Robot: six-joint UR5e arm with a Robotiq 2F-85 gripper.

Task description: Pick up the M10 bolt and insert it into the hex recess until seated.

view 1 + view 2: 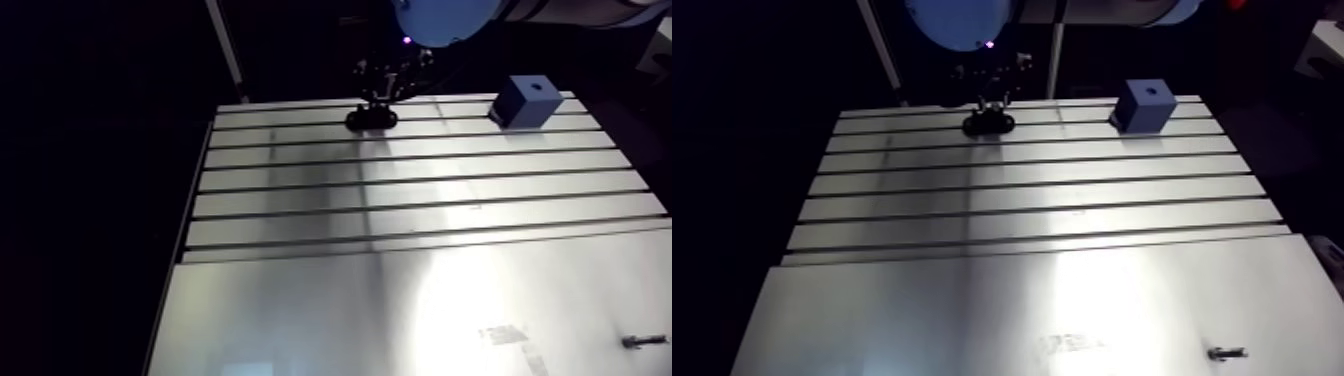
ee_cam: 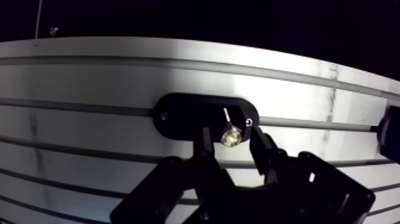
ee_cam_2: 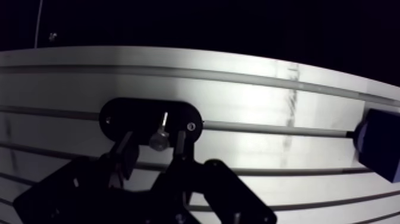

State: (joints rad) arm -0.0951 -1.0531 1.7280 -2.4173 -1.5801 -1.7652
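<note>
Two black fingers (image 2: 206,143) of the gripper (image 2: 230,131) stand spread over a black oval plate (image 2: 178,116) that lies flat on the slotted aluminium table (image 2: 119,83). In the wrist view the shiny round-headed metal bolt (image 2: 231,136) sits between them, roughly midway. A strip of dark plate shows on either side of its head, so neither finger appears to press on it. The bolt stands within the outline of the plate, towards one end, just beside a small bright screw head (image 2: 248,122) set in the plate's surface. A thin bright line runs from the bolt's head away from the gripper. Whether the bolt is fully sunk into a recess cannot be told from here.

In the arm view the gripper hangs low at the far end of the table, directly above the oval plate, which spans one of the far slots. A blue cube-shaped block with a round hole in its top face (image 1: 525,100) stands well apart from the plate, along the same far edge. Near the opposite corner of the table, on the smooth unslotted part, lies a small dark screw-like piece (image 1: 643,341), too small to identify.
</note>
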